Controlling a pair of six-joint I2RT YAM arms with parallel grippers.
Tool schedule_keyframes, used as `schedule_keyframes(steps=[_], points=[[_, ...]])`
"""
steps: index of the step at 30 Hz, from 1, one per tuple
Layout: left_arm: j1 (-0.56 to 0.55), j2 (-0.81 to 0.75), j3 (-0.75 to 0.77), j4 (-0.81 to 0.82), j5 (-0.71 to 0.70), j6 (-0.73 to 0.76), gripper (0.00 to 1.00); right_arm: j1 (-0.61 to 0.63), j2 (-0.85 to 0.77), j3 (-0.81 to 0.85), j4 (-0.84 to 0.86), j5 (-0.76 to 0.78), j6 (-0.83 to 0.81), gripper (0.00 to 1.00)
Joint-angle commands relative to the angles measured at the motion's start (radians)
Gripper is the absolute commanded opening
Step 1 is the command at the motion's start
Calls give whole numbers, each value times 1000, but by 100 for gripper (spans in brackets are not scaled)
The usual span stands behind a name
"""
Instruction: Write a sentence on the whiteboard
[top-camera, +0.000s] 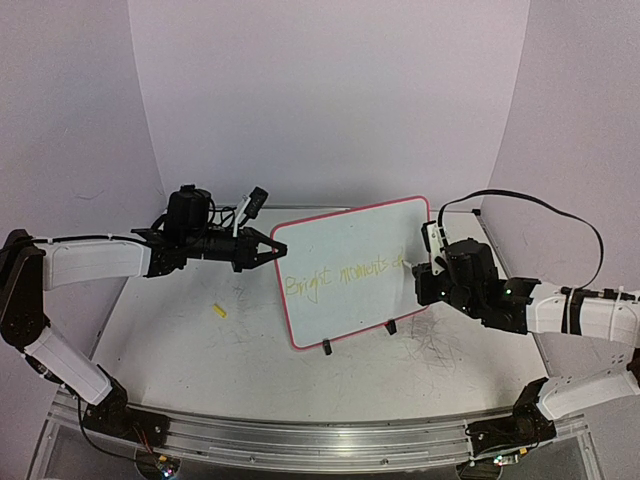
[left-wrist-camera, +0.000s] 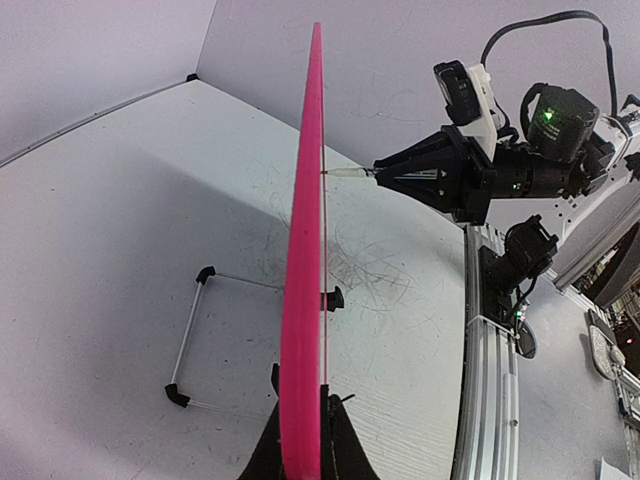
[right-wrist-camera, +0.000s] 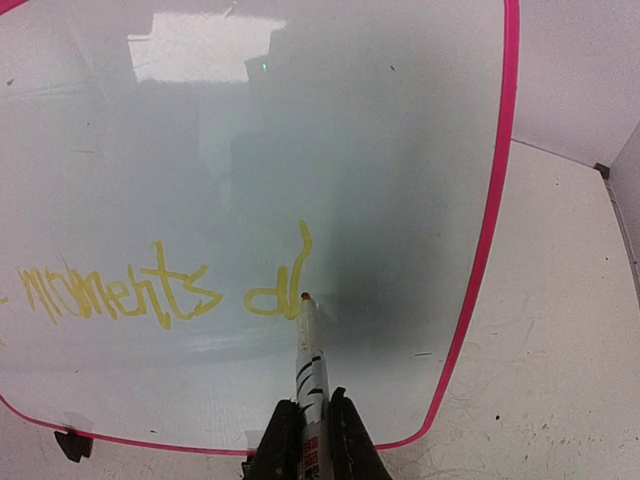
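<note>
The whiteboard (top-camera: 350, 235) stands tilted on the table, white with a pink rim. My left gripper (top-camera: 272, 248) is shut on its left edge, and the left wrist view shows the board edge-on (left-wrist-camera: 300, 300) between the fingers (left-wrist-camera: 305, 440). The sentence (top-camera: 345, 272) reads "Bright moments" in yellow, followed by a fresh "a" and an upstroke (right-wrist-camera: 285, 285). My right gripper (right-wrist-camera: 310, 430) is shut on a white marker (right-wrist-camera: 310, 355). The marker's tip touches the board just right of the last stroke. The same gripper (left-wrist-camera: 400, 172) shows from the left wrist, pointing at the board face.
A small yellow cap (top-camera: 219, 311) lies on the table left of the board. Black clips (top-camera: 327, 347) sit on the board's lower edge and a wire stand (left-wrist-camera: 190, 330) props it from behind. Grey scribbles (top-camera: 435, 345) mark the table. A metal rail (top-camera: 300, 440) runs along the near edge.
</note>
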Motion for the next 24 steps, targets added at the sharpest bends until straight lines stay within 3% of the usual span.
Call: schedule_keyframes(steps=[1, 24], points=[[-10, 31, 2, -97, -71, 138, 0, -5, 5, 53, 70, 0, -15, 0], [-11, 31, 4, -99, -76, 139, 0, -8, 6, 25, -6, 51, 49, 0]])
